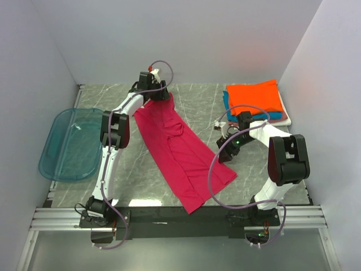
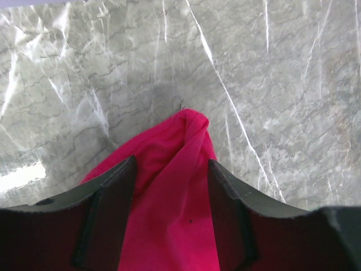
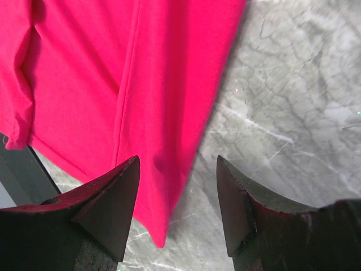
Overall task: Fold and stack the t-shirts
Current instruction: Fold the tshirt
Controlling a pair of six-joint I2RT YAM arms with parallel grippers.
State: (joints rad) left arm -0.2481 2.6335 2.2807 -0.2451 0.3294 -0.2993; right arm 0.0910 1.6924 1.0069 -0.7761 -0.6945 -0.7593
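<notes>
A magenta-red t-shirt [image 1: 180, 152] lies spread in a long diagonal strip from the back centre of the table toward the front. My left gripper [image 1: 159, 97] is over its far end. In the left wrist view the gripper [image 2: 172, 169] is open, with a bunched tip of the shirt [image 2: 180, 192] between the fingers. My right gripper [image 1: 223, 154] hovers at the shirt's right edge. In the right wrist view it [image 3: 177, 164] is open, over a corner of the shirt [image 3: 163, 113]. A folded stack sits at the back right, with an orange shirt [image 1: 254, 96] on top, a teal one [image 1: 228, 106] under it and a white one [image 1: 285, 119] below.
A translucent blue plastic tray [image 1: 59, 164] lies at the left edge of the grey marble table [image 1: 203, 101]. White walls close in the back and both sides. A metal rail with the arm bases runs along the near edge.
</notes>
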